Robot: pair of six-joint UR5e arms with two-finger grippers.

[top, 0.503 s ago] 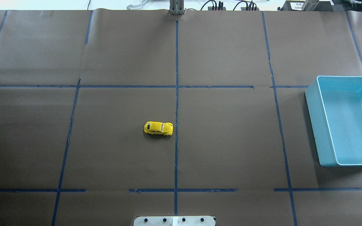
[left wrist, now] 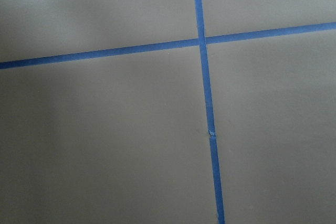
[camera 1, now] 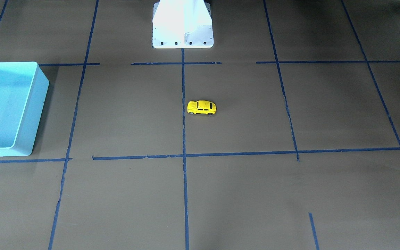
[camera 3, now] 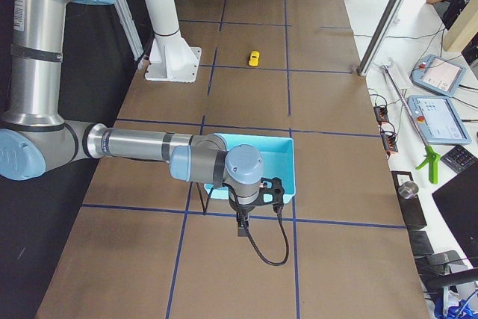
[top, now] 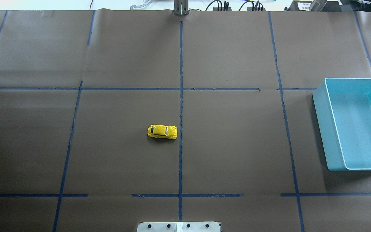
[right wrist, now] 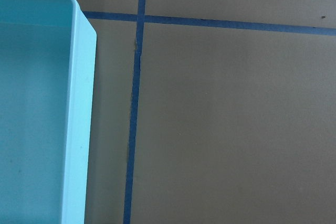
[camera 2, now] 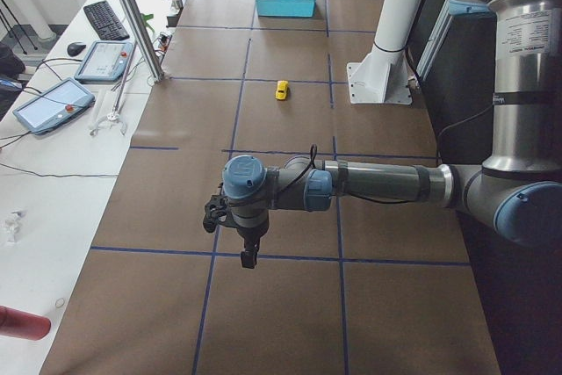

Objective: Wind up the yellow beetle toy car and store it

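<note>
Overhead exterior: yellow beetle toy car (top: 162, 131) beside centre tape (top: 181, 64), far from teal bin (top: 322, 129); left fingers (camera 2: 248, 257), right fingers (camera 3: 241, 225): gap indiscernible.

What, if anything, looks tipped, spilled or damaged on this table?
Nothing serious. The yellow beetle toy car stands upright on its wheels beside the centre tape line, and the blue bin sits level and empty. Only the tape grid has small gaps.

Lit evenly and softly from overhead, sharp in both fixed table views. Washed out to plain white on the robot's base (camera 1: 182, 24). Shadowed only faintly under the car (top: 162, 131), more darkly beside the blue bin (top: 328, 129). Dimmer and patchy in the left wrist view, slightly soft and grainy there
</note>
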